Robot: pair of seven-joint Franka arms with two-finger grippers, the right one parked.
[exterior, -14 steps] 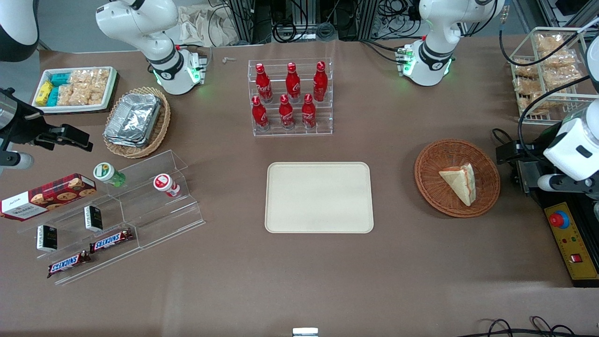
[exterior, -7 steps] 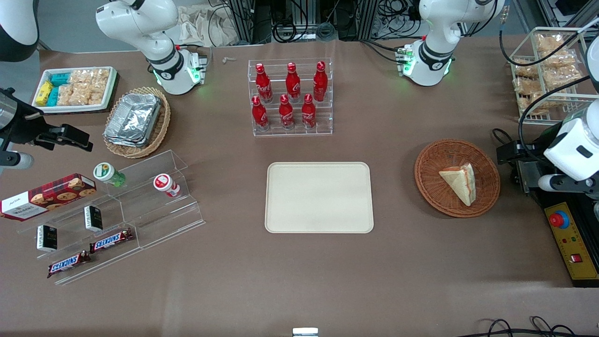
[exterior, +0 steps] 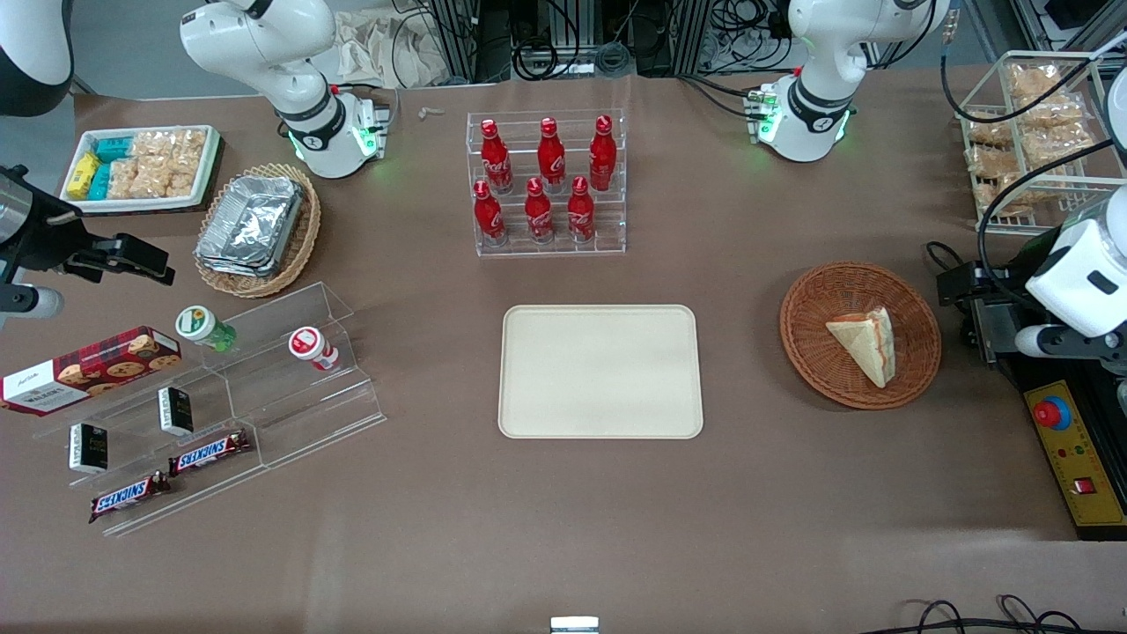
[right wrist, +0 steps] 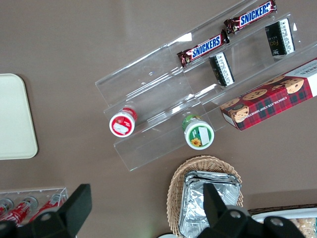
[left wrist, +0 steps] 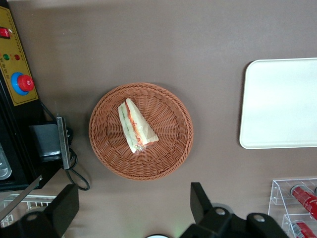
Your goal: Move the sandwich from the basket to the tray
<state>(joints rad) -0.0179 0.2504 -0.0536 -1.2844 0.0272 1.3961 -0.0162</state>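
The sandwich (exterior: 865, 343), a pale bread wedge with red and green filling along its edge, lies in the round reddish-brown wicker basket (exterior: 819, 370). In the left wrist view the sandwich (left wrist: 134, 126) rests a little off the middle of the basket (left wrist: 168, 148). The cream-beige tray (exterior: 601, 371) lies flat beside the basket, toward the parked arm's end, with nothing on it; one end of the tray (left wrist: 280, 104) shows from the wrist. My left gripper (exterior: 949, 287) hangs high beside the basket, toward the working arm's end. The gripper (left wrist: 132, 196) is open, its fingers wide apart and holding nothing.
A clear rack of red cola bottles (exterior: 546, 180) stands farther from the front camera than the tray. A yellow control box with a red button (exterior: 1070, 449) and a black box with cables (left wrist: 44, 144) sit near the basket. A wire rack of snack bags (exterior: 1030, 132) is farther back.
The left arm's wrist has shifted very slightly toward its own end of the table. The sandwich, basket and tray have not moved.
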